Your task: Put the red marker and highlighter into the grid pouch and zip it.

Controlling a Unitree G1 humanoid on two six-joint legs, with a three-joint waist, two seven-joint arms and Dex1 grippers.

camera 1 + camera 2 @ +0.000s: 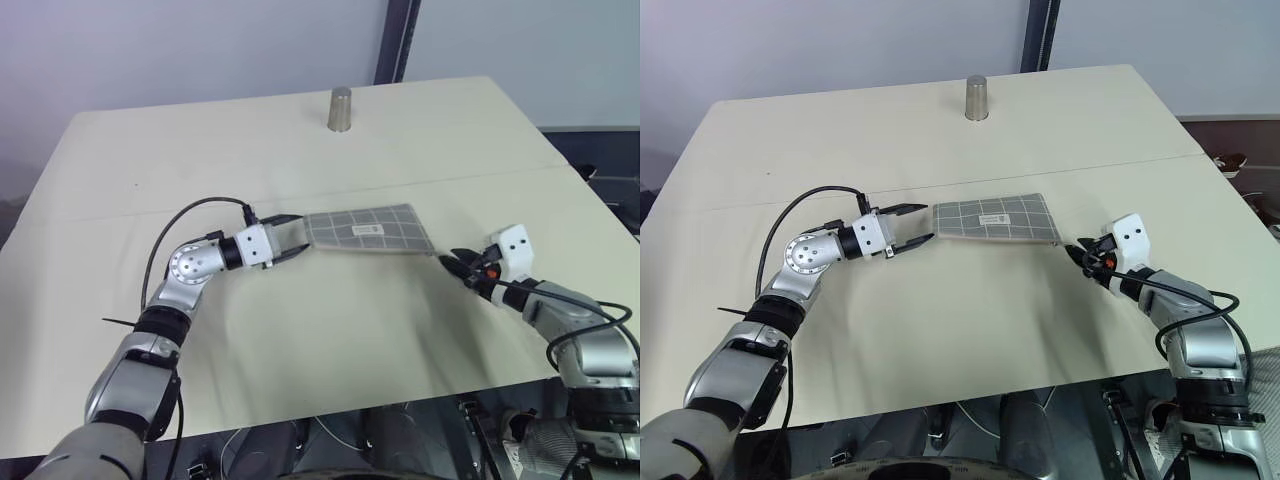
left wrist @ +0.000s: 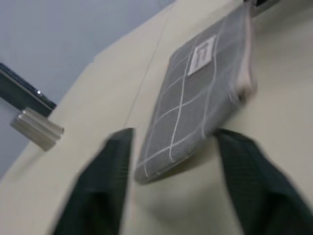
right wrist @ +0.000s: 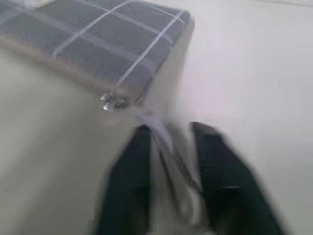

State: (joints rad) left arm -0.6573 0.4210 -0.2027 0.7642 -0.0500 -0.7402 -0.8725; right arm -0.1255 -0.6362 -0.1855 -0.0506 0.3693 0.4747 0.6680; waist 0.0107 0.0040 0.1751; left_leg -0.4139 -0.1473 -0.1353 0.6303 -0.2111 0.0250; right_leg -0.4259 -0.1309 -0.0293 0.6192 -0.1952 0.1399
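Note:
The grid pouch (image 1: pixel 995 218) lies flat on the table, grey with white lines and a small white label (image 2: pixel 202 55). My left gripper (image 1: pixel 912 226) is level at the pouch's left end, open, with its fingers (image 2: pixel 105 181) on either side of that end and apart from it. My right gripper (image 1: pixel 1080 255) is just off the pouch's right end, its fingers (image 3: pixel 220 181) parted. A metal zipper pull (image 3: pixel 111 102) sticks out of the pouch corner just ahead of them, and a pale blurred streak runs between them. The red marker and the highlighter are out of view.
A metal cup (image 1: pixel 340 108) stands at the far middle of the beige table (image 1: pixel 300 340). The table's right edge runs close behind my right arm, with dark floor beyond it.

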